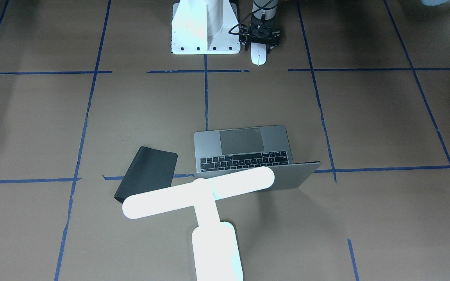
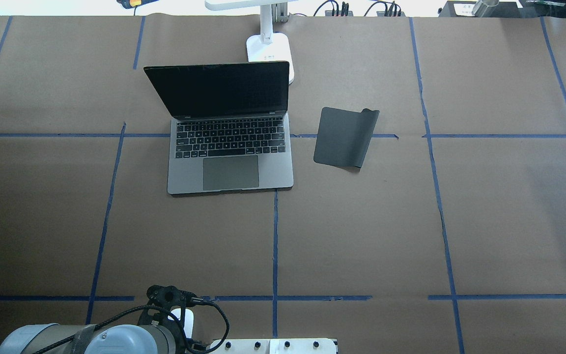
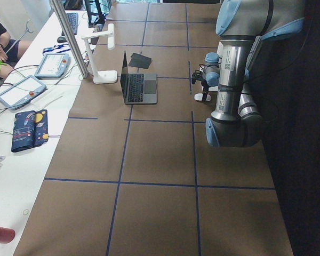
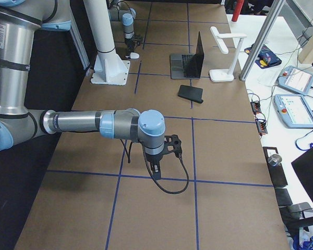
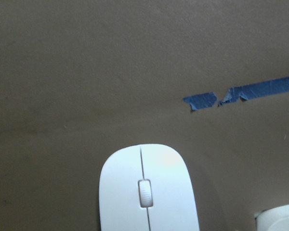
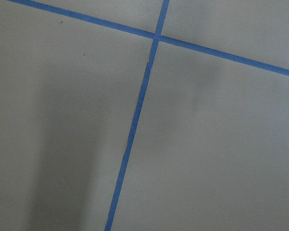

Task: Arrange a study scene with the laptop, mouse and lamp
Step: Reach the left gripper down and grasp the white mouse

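The white mouse [image 1: 258,55] lies on the table next to the robot's base and fills the bottom of the left wrist view [image 5: 147,192]. My left gripper [image 1: 259,43] hangs low over the mouse's rear, its fingers apart on either side of it. The silver laptop [image 2: 229,152] stands open mid-table with a dark screen. The white T-shaped lamp [image 2: 269,46] stands just behind the laptop's lid. My right gripper [image 4: 155,169] hovers over bare table far to the right; I cannot tell whether it is open or shut.
A flat black pad [image 2: 344,137] lies to the right of the laptop, one corner curled up. The white bolted pedestal [image 1: 203,27] stands beside the mouse. Blue tape lines [image 6: 135,125] cross the brown table. Operators' benches with devices [image 4: 295,94] run along the far edge.
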### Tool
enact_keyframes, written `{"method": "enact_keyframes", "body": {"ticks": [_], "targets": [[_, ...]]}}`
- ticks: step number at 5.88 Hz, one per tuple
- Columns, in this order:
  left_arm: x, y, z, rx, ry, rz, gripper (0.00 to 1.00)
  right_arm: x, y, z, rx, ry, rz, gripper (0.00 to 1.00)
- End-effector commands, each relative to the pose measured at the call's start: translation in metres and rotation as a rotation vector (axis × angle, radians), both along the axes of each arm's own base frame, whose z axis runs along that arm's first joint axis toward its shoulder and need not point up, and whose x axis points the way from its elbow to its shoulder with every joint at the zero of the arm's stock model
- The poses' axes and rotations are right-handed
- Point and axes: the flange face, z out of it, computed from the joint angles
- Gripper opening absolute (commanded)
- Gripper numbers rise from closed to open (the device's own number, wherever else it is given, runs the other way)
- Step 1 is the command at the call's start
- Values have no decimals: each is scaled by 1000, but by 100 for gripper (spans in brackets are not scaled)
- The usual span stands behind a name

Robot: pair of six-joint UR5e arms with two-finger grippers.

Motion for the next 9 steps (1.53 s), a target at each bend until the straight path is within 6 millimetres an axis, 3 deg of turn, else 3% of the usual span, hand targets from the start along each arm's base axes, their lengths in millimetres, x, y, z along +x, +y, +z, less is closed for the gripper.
{"method": "enact_keyframes", "body": {"ticks": [1, 2, 4, 5, 6, 8, 9], "targets": [[-1, 2, -1, -19, 2, 16, 54, 0, 0, 0, -1, 0, 1, 100], [-4, 1, -4, -23, 10, 17, 38, 0, 0, 0, -1, 0, 1, 100], [-32, -21, -36, -17, 79, -23, 25, 0, -1, -1, 0, -4, 2, 100], [-41, -35, -42, -13, 67, -49, 24, 0, -1, -1, 0, -3, 2, 100], [-45, -61, -59, -6, 96, -97, 24, 0, -1, 0, -3, -1, 2, 100], [-47, -95, -99, 6, 168, -160, 23, 0, -1, 9, -19, -4, 1, 100], [-37, -116, -115, 21, 176, -143, 23, 0, -1, 14, -28, -3, 1, 100]]}}
